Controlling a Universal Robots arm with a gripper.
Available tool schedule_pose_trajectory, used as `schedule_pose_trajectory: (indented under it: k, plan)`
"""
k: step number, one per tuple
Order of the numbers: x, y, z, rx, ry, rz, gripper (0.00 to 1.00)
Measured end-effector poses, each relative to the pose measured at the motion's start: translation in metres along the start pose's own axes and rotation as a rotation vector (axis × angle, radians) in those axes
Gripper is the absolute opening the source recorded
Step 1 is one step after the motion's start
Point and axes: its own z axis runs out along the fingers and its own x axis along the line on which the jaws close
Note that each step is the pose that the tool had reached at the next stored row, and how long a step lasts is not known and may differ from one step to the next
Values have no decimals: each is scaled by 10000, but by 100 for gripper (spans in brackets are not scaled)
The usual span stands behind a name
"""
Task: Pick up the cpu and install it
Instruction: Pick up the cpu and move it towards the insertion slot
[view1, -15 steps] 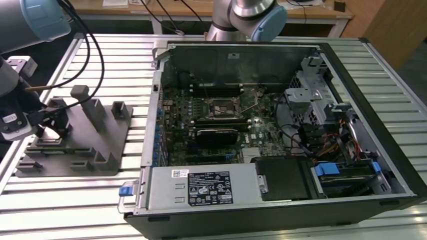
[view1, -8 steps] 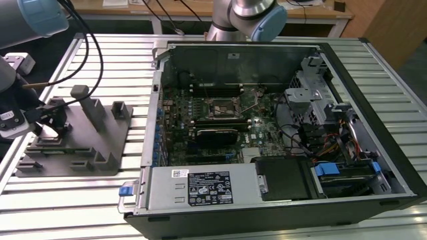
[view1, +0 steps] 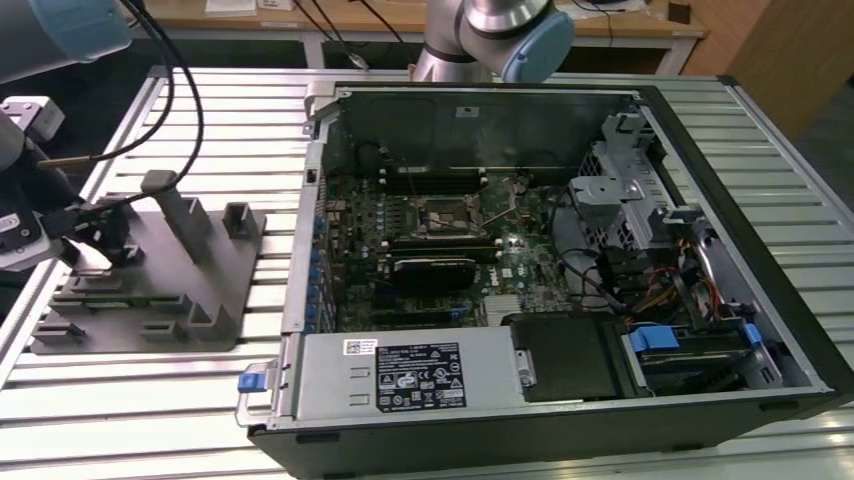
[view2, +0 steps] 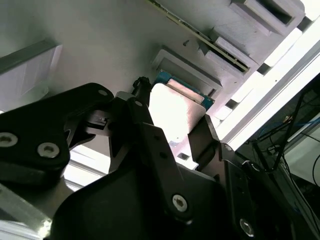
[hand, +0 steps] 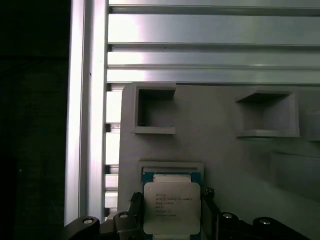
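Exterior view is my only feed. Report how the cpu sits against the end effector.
Observer: In the first wrist view the cpu lies between the end effector fingers, one against each of two opposite edges.
Operator: Give me its orientation.
Observer: Its silvery metal top, with print on it, faces that camera, and a teal edge shows along one side.
Operator: State what is under it.
Observer: The grey tray, at a shallow framed recess. I cannot tell whether the cpu rests in the recess or is raised above it.
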Motion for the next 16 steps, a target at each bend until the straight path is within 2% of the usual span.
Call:
schedule_pose_trajectory:
  k: [5,16]
  plan:
    - [-2,6,-69,0,0,0,55]
    - [-6,25,-289,0,-6,-1,55]
